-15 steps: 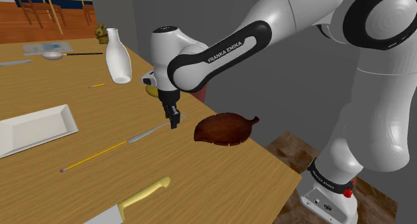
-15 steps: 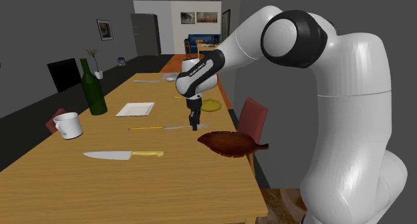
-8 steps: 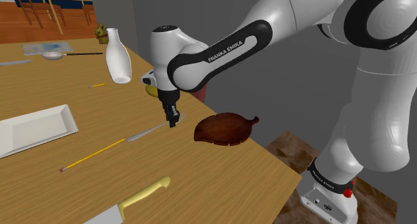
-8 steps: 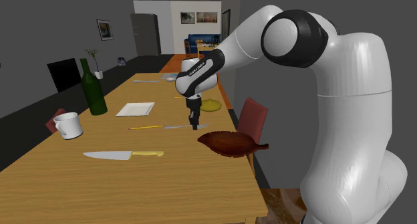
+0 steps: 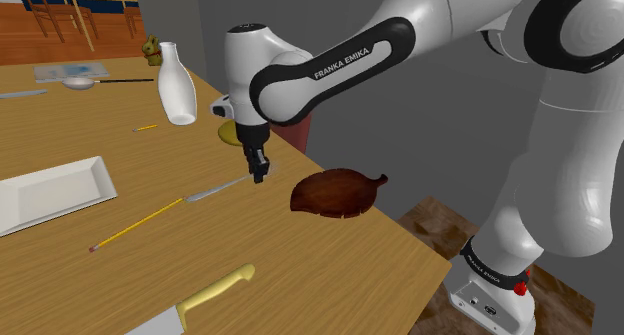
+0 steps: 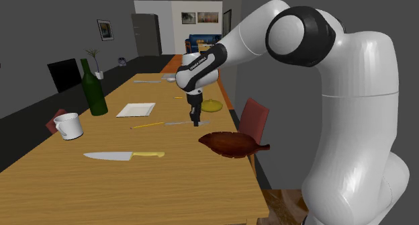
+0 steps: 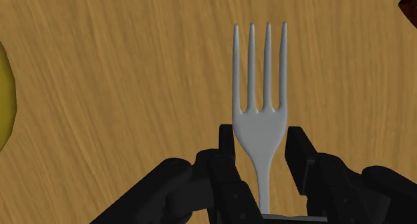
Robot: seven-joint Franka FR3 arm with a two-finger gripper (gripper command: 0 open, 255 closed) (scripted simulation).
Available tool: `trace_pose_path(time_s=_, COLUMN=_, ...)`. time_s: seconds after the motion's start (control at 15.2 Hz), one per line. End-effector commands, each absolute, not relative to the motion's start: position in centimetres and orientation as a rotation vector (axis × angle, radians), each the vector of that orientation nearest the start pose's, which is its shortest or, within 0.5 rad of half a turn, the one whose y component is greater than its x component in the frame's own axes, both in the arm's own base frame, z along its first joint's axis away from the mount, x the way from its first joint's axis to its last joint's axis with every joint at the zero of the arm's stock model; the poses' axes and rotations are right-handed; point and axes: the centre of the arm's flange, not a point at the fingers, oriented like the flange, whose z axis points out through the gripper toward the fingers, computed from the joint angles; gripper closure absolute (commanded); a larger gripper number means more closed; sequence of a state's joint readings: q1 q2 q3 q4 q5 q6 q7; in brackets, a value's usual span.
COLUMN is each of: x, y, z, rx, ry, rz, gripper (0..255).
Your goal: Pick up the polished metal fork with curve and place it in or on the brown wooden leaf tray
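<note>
My black tool is clamped on the neck of a pale grey fork, tines pointing ahead, low over a long wooden worktop. The dark brown leaf tray lies just beside it, near the worktop's edge. Grey walls surround the room, and a red chair stands alongside.

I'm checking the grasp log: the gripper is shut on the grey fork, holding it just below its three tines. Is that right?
Not quite. The gripper is shut on the grey fork just below the tines, but the wrist view shows four tines, not three.
</note>
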State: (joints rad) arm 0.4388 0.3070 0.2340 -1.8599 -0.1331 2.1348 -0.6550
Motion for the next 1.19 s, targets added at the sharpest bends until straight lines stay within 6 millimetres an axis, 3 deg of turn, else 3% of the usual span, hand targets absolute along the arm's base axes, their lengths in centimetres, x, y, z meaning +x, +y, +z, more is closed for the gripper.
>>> trace_pose_path(time_s=0.0, x=49.7, y=37.7, z=36.8, rx=-2.444, ry=-2.039, rz=0.035, gripper=255)
trace_pose_path(time_s=0.86, x=49.7, y=37.7, z=43.2, rx=-2.444, ry=-2.039, rz=0.035, gripper=255)
trace_pose_path(time_s=1.12, x=46.2, y=33.7, z=43.4, rx=-2.444, ry=-2.039, rz=0.035, gripper=255)
